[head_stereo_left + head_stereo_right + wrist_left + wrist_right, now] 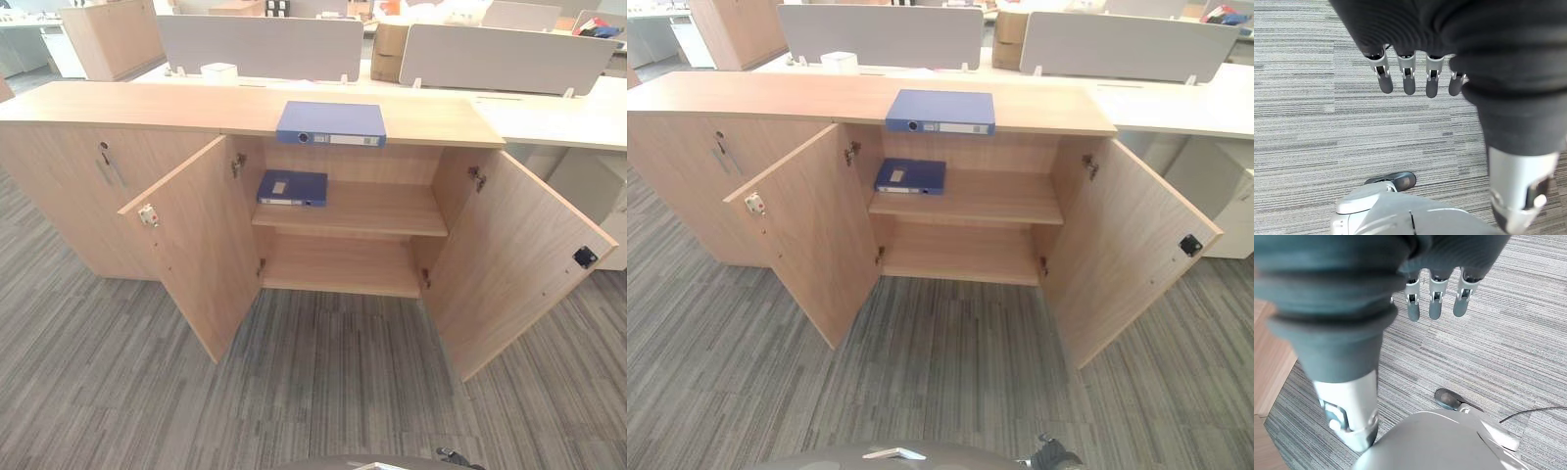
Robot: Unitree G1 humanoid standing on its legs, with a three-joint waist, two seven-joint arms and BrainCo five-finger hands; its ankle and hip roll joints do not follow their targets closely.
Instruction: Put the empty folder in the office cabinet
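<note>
One blue folder lay at the cabinet top's front edge, while both hands hung empty with fingers straight.

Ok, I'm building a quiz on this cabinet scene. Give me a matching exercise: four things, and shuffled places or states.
Things:
1. folder on top
2. second folder
3. cabinet doors
4. left robot hand

Places or states:
A. swung open
B. fingers straight, over the carpet
C. lying on the cabinet top
D. lying on the upper shelf

Pairs: 1-C, 2-D, 3-A, 4-B
</note>
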